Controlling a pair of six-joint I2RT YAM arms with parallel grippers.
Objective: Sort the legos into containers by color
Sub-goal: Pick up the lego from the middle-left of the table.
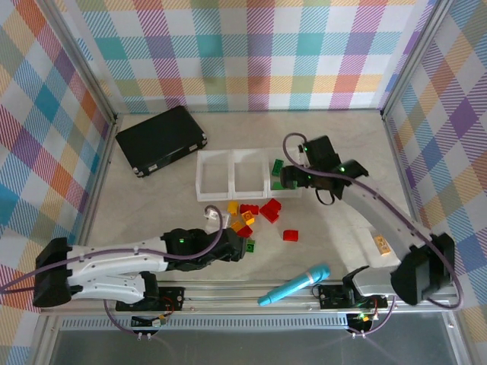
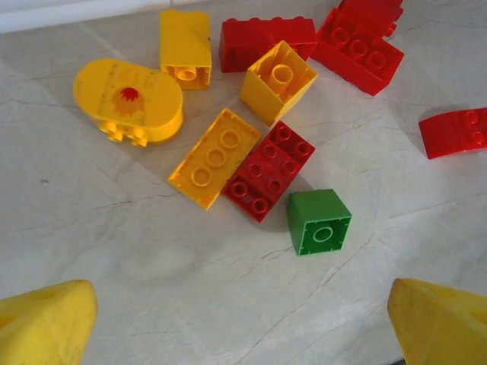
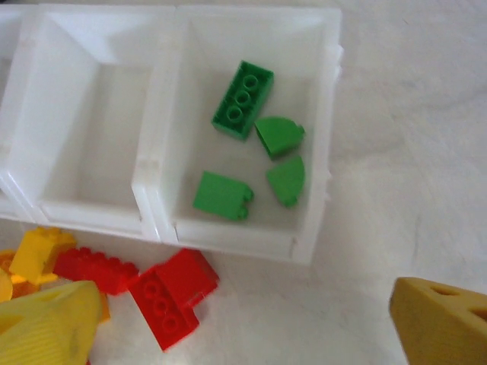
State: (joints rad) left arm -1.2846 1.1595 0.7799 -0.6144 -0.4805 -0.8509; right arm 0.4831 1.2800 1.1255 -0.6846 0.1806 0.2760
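Right tool [image 3: 243, 334] gapes empty over green legos [image 3: 243, 99]

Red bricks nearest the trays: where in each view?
Top external: red bricks centre, just below the trays.
Left wrist: top edge, centre to right.
Right wrist: bottom left, below the trays, near the green bricks.
Shared landmark: yellow brick just left of them.

The left arm [image 1: 114, 268] and right arm [image 1: 378, 211] have white shells and black joints, each with a greyish-purple cable [image 1: 114, 249] and a small green light [image 1: 181, 242]. The right carries an orange label [image 1: 381, 244]. The fingers [image 2: 46, 327] are blunt yellow wedges.
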